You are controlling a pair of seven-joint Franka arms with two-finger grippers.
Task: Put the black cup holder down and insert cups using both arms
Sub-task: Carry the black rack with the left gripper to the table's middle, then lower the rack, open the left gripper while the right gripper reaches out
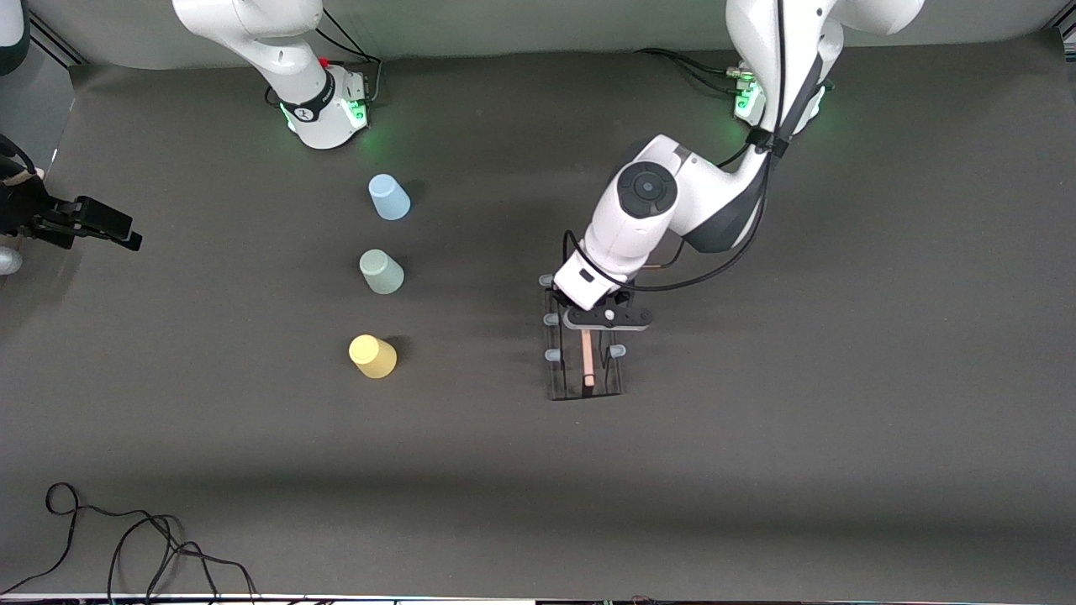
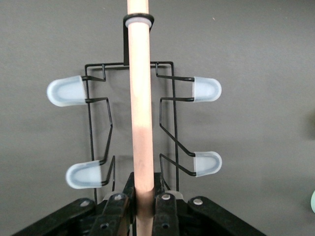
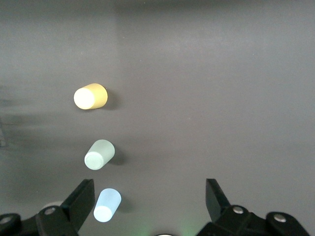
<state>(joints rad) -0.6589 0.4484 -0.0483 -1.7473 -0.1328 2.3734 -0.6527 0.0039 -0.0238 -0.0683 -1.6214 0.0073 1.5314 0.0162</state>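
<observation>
Black cup holder [image 1: 582, 363] hangs mid-table over the dark mat [image 1: 756, 470], bare mat open all round it. Its thin wire frame carries pale grey-tipped pegs [image 2: 65, 91] and a light wooden rod handle [image 2: 140, 113] on top. The left gripper [image 1: 607, 318] pinches that rod. Toward the right arm's end from the holder, three upturned cups stand in a row, well apart: light blue cup [image 1: 388, 197], pale green cup [image 1: 381, 271], yellow cup [image 1: 372, 356]. The right gripper [image 3: 150, 196] waits high above them, fingers spread.

the left gripper [image 1: 607, 319] hides part of the black cup holder [image 1: 580, 370] and two pegs.
</observation>
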